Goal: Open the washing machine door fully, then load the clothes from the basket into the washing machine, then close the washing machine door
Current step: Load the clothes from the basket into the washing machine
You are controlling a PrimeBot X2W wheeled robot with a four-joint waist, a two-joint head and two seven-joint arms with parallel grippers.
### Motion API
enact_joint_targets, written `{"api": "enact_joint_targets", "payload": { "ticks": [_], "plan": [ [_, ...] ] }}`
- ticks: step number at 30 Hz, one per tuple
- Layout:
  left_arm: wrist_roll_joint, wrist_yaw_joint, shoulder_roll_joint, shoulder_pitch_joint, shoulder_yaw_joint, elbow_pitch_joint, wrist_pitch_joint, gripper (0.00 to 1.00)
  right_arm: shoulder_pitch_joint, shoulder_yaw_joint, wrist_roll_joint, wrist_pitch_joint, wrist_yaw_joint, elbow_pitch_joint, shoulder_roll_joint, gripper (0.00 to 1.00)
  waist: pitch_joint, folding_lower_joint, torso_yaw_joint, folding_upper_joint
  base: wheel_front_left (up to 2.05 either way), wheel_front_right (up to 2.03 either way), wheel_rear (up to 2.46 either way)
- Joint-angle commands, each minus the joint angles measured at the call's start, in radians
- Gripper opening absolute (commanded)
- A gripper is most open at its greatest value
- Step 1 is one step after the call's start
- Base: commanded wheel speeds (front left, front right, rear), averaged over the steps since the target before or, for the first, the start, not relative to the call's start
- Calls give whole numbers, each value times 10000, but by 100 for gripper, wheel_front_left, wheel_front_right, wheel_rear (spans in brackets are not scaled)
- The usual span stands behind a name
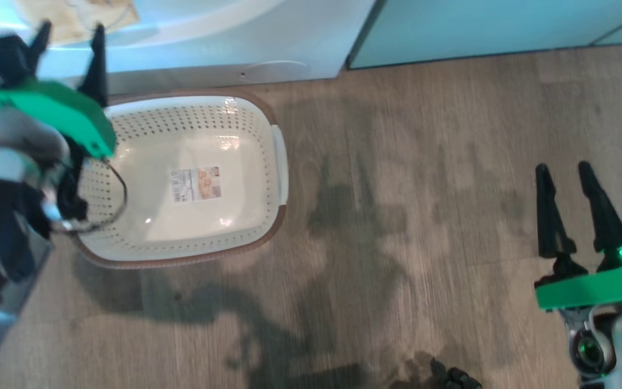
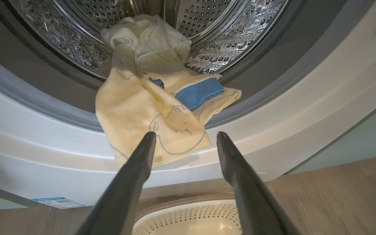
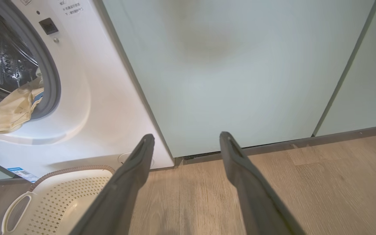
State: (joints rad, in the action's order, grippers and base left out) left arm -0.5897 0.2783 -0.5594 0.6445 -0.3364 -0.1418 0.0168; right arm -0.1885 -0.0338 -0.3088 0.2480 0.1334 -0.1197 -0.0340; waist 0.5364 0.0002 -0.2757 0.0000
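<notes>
While clothes (image 2: 142,104) hang over the door seal (image 2: 266,81) just beyond left gripper (image 2: 186,135) — fingers wide, empty | right gripper (image 3: 187,137): wide

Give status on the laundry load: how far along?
Done: drum stands open, basket empty. In hand: clothes lie in the drum mouth but drape out over the grey seal; left gripper, open, points at them; right gripper open, holding nothing. Left: push clothes fully in, close door.

Your right tool (image 3: 187,137) spread wide above the floor (image 3: 305,182), yellow clothes (image 3: 15,111) hanging out of the washer (image 3: 103,107), basket (image 3: 60,195) beneath it.
</notes>
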Motion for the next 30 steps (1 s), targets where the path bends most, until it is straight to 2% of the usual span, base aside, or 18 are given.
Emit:
{"api": "enact_joint_targets", "payload": {
  "ticks": [1, 5, 7, 14, 23, 30],
  "plan": [
    [-50, -153, -637, 711, 522, 173, 281, 100, -250, -201, -119, 133, -27, 344, -162, 100, 258, -2, -258, 0, 0, 0, 0],
    [-145, -475, -1027, 1740, 552, -83, 1003, 100, -366, -354, -331, 135, -27, 415, -162, 100, 531, -2, -535, 0, 0, 0, 0],
    [-270, -579, -1047, 2004, 570, -175, 1226, 100, -399, -394, -378, 135, -27, 433, -162, 100, 604, -2, -600, 0, 0, 0, 0],
    [-491, -1121, -1564, 4042, 397, -1278, 3011, 100, -721, -697, -814, 136, -27, 476, -162, 100, 1204, -2, -1176, 0, 0, 0, 0],
    [-488, -1220, -1901, 5509, 48, -2622, 4904, 100, -922, -906, -1288, 137, -27, 426, -162, 100, 1739, -2, -1671, 0, 0, 0, 0],
    [-592, -1102, -1897, 6136, -49, -3332, 5781, 100, -1057, -975, -1441, 137, -27, 362, -162, 100, 1939, -2, -1815, 0, 0, 0, 0]
  ]
}}
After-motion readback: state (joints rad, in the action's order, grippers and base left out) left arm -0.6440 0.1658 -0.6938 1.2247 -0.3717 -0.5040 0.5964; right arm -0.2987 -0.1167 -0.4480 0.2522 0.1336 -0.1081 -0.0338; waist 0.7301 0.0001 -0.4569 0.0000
